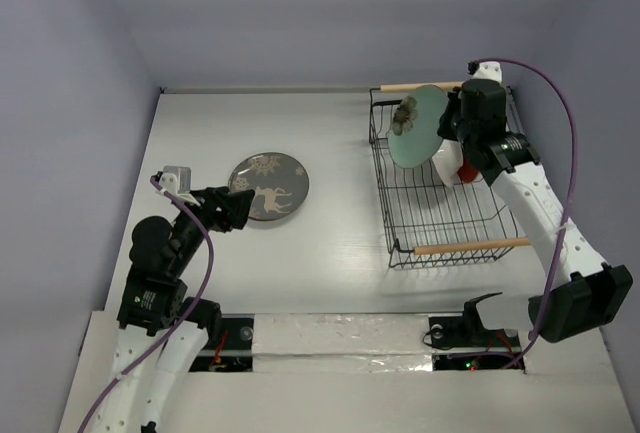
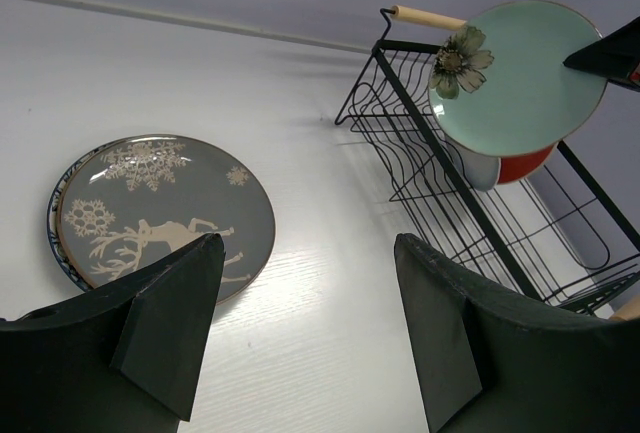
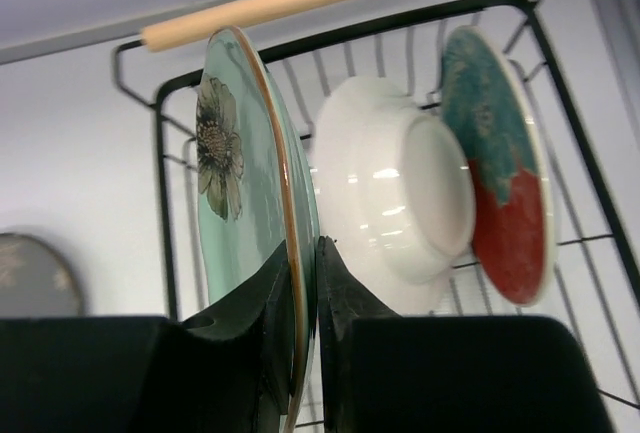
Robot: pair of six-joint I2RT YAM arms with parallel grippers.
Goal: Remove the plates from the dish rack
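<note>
The black wire dish rack point(image 1: 440, 215) with wooden handles stands at the right. My right gripper point(image 1: 447, 123) is shut on the rim of the teal-green plate point(image 1: 416, 126), holding it on edge above the rack's far end; in the right wrist view its fingers point(image 3: 340, 293) pinch that plate point(image 3: 240, 163). The white bowl point(image 3: 395, 193) and the red plate point(image 3: 500, 183) stand in the rack behind it. The grey deer plate point(image 1: 268, 187) lies flat on the table at the left. My left gripper point(image 1: 240, 207) is open and empty beside the grey plate point(image 2: 160, 208).
The rack point(image 2: 470, 193) also shows in the left wrist view, with the teal plate point(image 2: 520, 73) held over it. The purple walls enclose the white table point(image 1: 330, 153) on three sides. A cable loops over the right arm point(image 1: 535, 203).
</note>
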